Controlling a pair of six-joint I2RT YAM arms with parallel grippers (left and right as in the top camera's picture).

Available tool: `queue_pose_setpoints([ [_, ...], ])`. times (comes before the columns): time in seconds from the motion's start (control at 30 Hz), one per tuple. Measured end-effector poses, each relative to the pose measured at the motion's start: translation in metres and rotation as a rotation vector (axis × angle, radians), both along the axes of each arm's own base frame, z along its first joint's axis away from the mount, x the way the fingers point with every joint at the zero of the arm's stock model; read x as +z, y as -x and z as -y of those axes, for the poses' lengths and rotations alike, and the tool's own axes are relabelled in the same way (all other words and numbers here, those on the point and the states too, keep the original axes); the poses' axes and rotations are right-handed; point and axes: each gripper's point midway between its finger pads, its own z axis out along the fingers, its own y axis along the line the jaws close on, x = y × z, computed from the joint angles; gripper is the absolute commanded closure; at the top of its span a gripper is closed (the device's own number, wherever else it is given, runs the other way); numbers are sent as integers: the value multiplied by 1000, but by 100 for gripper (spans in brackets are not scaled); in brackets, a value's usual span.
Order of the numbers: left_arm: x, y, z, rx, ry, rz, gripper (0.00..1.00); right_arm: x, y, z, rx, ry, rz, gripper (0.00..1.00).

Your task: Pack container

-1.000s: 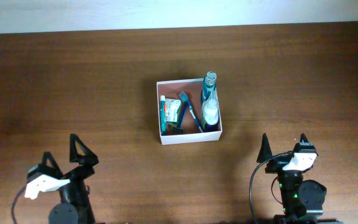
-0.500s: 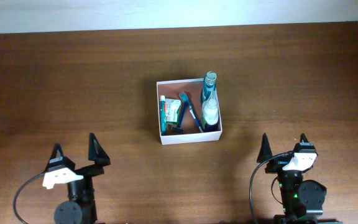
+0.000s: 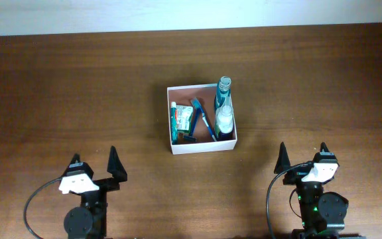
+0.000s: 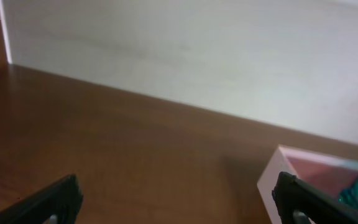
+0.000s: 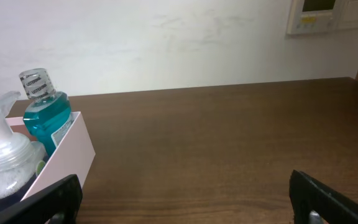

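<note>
The container [image 3: 201,144], a shallow white-walled box with a reddish-brown inside, sits at the table's middle. It holds a teal bottle [image 3: 223,95], a clear white pump bottle [image 3: 225,119], a blue toothbrush [image 3: 199,114], a blue razor [image 3: 188,137] and a green toothpaste tube [image 3: 180,119]. My left gripper [image 3: 95,160] is open and empty at the front left, well short of the box. My right gripper [image 3: 304,153] is open and empty at the front right. The box corner shows in the left wrist view [image 4: 272,180]. The box [image 5: 61,155] and both bottles show in the right wrist view.
A white wall [image 3: 178,13] runs along the table's far edge. A wall panel [image 5: 319,15] shows at the upper right of the right wrist view. Bare brown wood lies around the box on all sides.
My left gripper has swung to the right and turned toward the box. The right arm and the box's contents have not moved.
</note>
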Motion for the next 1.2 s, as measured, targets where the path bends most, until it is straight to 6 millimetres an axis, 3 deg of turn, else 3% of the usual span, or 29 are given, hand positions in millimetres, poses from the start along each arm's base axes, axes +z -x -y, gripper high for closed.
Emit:
queue_pose_setpoints([
  [0.17,-10,0,3,-21,-15,-39,1,0,0,0,0,0,0,2],
  [0.5,-11,0,7,-53,-176,-50,1,0,0,0,0,0,0,1],
  [1.2,-11,0,7,-55,-201,-52,1,0,0,0,0,0,0,2],
])
